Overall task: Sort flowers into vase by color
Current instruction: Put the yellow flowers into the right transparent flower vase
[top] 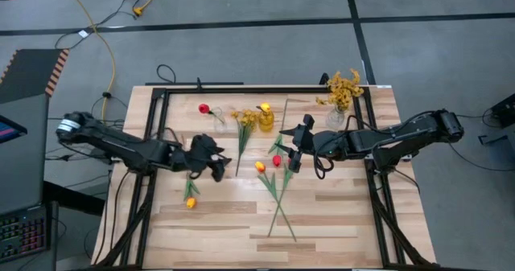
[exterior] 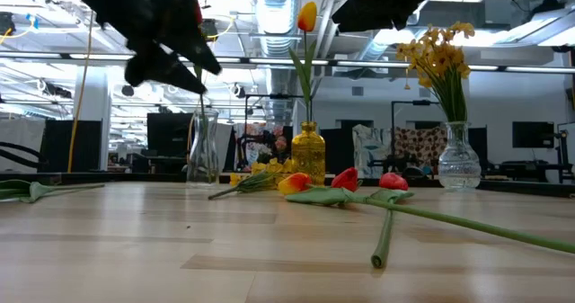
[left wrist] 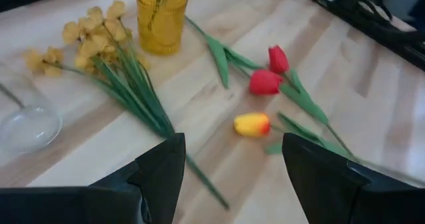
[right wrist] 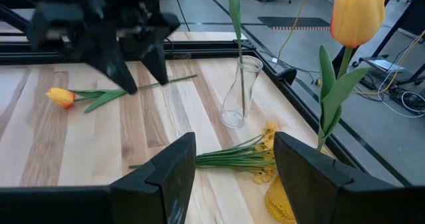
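Left to right across the table (top: pixel 322 231), as I read it from the overhead view. A yellow-orange tulip (top: pixel 191 202) lies alone near the left edge, its stem running up toward the left gripper (top: pixel 217 170), which hovers above the board with its fingers spread wide and nothing between them. Next comes the clear vase (top: pixel 219 126), already holding a red tulip (top: pixel 204 108). Beside it a spray of mustard-yellow blossoms (top: pixel 245 119) lies flat, stems trailing toward the front of the table. The amber vase (top: pixel 265 120) stands just beyond, with one yellow-orange tulip upright in it. In the middle, an orange tulip (top: pixel 260 166) and two red tulips (left wrist: pixel 265 82) lie in a loose heap, stems crossing. The right gripper (top: pixel 291 152) hangs just beside that heap — fingers wide, empty. Farthest right, a second clear vase (top: pixel 335 117) carries a full yellow spray (top: pixel 344 86).

Handling, as I judge it: these flowers look very light, with thin bendy stems and soft heads. I would pinch the stem a little below the head — never the bloom itself — so the stem hangs straight for the vase mouth. Crossed stems may drag a neighbour along.
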Controlling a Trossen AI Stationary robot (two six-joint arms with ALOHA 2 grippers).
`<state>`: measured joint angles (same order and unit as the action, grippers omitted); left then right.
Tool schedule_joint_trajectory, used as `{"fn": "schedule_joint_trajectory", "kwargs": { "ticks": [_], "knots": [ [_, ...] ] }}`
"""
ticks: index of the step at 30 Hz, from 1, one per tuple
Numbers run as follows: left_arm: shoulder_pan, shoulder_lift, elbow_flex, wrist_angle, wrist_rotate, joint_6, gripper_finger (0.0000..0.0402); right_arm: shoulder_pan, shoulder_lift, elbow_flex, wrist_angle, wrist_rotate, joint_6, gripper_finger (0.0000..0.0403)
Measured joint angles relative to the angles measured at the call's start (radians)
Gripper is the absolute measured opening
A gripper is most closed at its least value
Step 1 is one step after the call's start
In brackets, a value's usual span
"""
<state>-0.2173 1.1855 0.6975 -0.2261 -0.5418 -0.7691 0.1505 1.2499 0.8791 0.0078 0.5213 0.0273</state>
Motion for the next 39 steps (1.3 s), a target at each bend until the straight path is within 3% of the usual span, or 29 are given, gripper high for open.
{"fn": "schedule_joint_trajectory", "kwargs": {
  "ticks": [10,20,28,39],
  "knots": [
    [0.000,0.284,0.000,0.241,-0.158,-0.022,0.0240,0.000,0.000,0.000,0.000,0.000,0.000,0.0230],
    [0.001,0.500,0.000,0.360,-0.284,-0.080,0.0240,0.000,0.000,0.000,0.000,0.000,0.000,0.0230],
    [0.033,0.605,0.002,0.520,-0.322,-0.005,0.0240,0.000,0.000,0.000,0.000,0.000,0.000,0.0230],
    [0.114,0.666,0.015,0.540,-0.315,0.001,0.0240,0.000,0.000,0.000,0.000,0.000,0.000,0.0230]
  ]
}}
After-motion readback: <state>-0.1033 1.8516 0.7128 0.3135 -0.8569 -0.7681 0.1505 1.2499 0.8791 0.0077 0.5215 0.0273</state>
